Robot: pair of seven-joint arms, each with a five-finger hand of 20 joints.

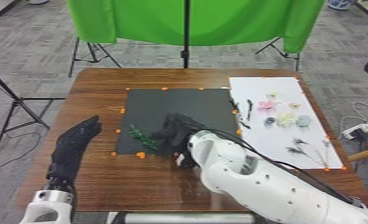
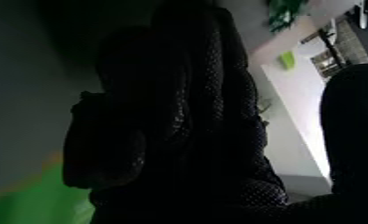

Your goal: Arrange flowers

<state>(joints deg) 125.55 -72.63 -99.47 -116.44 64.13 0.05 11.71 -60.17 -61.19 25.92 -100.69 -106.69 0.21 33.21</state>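
Note:
My right hand (image 1: 173,134) is low over the black mat (image 1: 163,107), just right of a green leafy sprig (image 1: 142,136) that lies on the mat's left front part. In the right wrist view, the same hand (image 2: 176,115) has its fingers curled and its thumb apart from them; a bit of green foliage (image 2: 285,12) is beyond the fingertips. My left hand (image 1: 72,145) is over the table left of the mat, fingers straight. On the white sheet (image 1: 251,92) are a pink flower (image 1: 267,105), a pale yellow flower (image 1: 285,119), a blue-grey flower (image 1: 302,120) and thin sprigs (image 1: 299,150).
Orange tape pieces (image 1: 140,155) edge the mat and sheet on the brown table (image 1: 100,85). Dark twigs (image 1: 245,112) lie along the sheet's left edge. My right forearm crosses the table's front right part. A green cloth (image 1: 136,22) hangs behind the table.

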